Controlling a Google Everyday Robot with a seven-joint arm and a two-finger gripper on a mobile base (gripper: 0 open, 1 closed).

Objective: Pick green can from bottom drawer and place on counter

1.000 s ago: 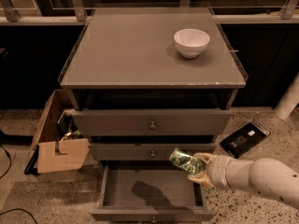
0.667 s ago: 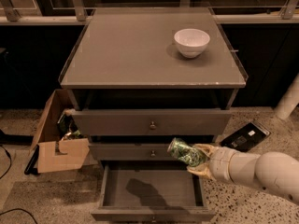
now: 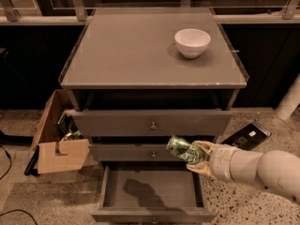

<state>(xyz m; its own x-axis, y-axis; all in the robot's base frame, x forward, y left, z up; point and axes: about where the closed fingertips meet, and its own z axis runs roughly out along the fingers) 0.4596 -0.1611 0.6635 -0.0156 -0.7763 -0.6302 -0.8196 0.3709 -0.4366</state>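
My gripper (image 3: 196, 156) is shut on the green can (image 3: 183, 149), a shiny dark-green mottled can held tilted with its silvery end pointing up-left. It hangs in front of the middle drawer, above the right part of the open bottom drawer (image 3: 152, 190), whose tray lies bare with the arm's shadow on its floor. The white arm comes in from the lower right. Above, the counter (image 3: 140, 50) is a wide flat grey top with a clear raised rim.
A white bowl (image 3: 192, 42) sits on the counter's back right. An open cardboard box (image 3: 58, 144) with clutter stands on the floor left of the cabinet. A dark flat device (image 3: 247, 136) lies on the floor at right. A white post (image 3: 290, 100) rises at far right.
The arm has lifted the green can slightly up and to the left, from over the open bottom drawer to the height of the middle drawer's front.
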